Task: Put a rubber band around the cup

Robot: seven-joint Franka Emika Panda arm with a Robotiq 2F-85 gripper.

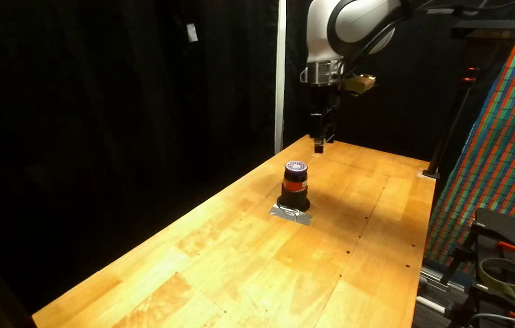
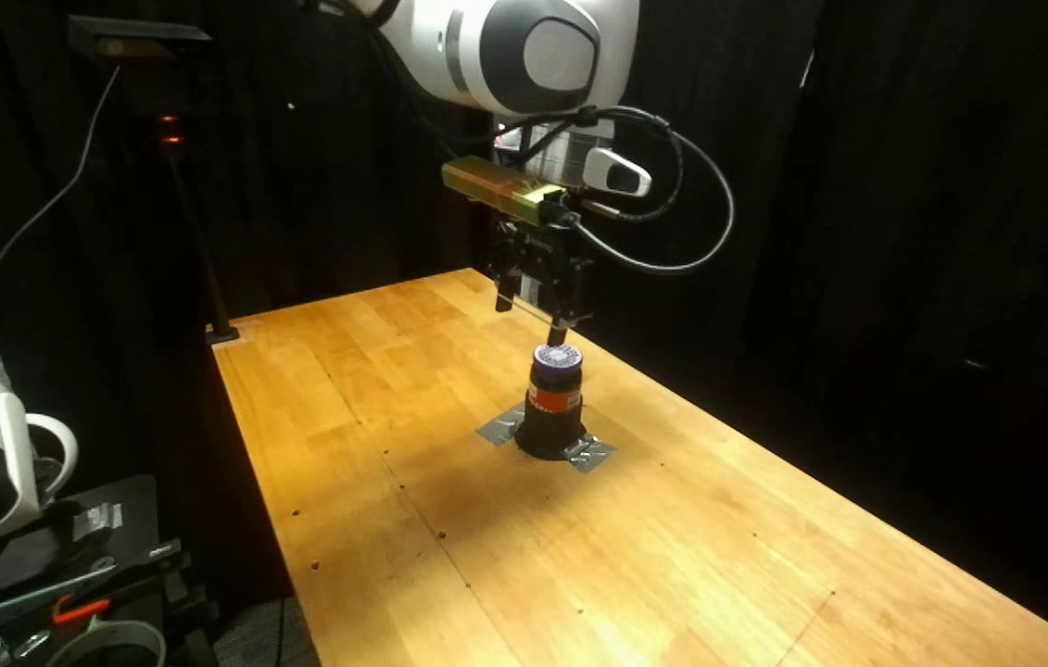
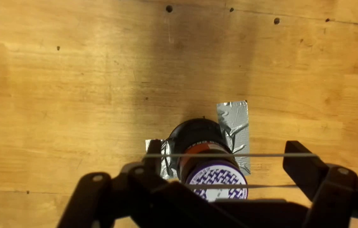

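The worktop [image 1: 257,273] runs through every view, and the arm [image 2: 542,56] reaches over it. Its end effector [image 2: 531,320] points down, fingers [image 3: 304,166] spread well apart and clamped on nothing. The cup [image 1: 294,186] stands upright on the worktop, with no band around it. The band [image 3: 262,155] is stretched as a loop across the spread fingers. So the step in hand looks to be lining up: band loaded, cup not yet ringed. The next move probably calls for a sideways shift until the loop surrounds the whole lid [image 3: 216,177], then a straight descent, then letting both strands slip off without snagging on the rim.

In an exterior view the end effector [image 1: 323,146] shows beyond the cup and apart from it; in an exterior view a fingertip seems to meet the lid [image 2: 558,358], likely only a trick of the sight line. Two pieces of tape [image 3: 234,126] show at the cup's foot in the wrist view and in an exterior view [image 2: 501,426]; a single piece shows in an exterior view [image 1: 290,214]. Only the wrist view separates the two strands, one crossing the label, one the lid. How far above the cup they hang, I cannot tell.
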